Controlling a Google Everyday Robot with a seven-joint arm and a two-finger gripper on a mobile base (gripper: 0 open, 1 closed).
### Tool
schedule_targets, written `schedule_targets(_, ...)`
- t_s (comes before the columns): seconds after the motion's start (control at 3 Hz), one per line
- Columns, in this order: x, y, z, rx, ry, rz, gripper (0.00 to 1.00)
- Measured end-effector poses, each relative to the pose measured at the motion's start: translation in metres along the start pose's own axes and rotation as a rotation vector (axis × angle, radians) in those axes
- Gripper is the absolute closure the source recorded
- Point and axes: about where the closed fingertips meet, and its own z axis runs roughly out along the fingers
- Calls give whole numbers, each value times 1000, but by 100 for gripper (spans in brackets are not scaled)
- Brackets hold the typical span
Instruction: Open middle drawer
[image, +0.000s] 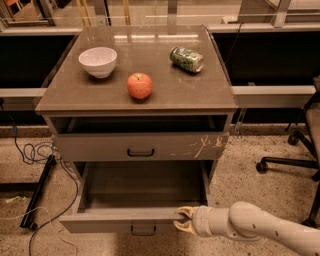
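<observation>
Middle drawer (110, 223), wide, grey-brown, dark bar handle (143, 230), standing well out; pale gripper (178, 220) right of that handle, fingers (188, 211) opening around the front's top edge, evidently letting go.

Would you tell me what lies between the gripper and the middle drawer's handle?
Only the bare front of the middle drawer, in the camera view. The gripper sits at that open drawer's top edge, just right of its dark handle.

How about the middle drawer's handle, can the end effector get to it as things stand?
Probably yes: the end effector sits at the top edge of the middle drawer, close beside its handle, with nothing between them.
</observation>
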Motion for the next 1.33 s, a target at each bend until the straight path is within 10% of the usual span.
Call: schedule_targets(1.33, 0, 0, 0, 0, 0, 0, 0)
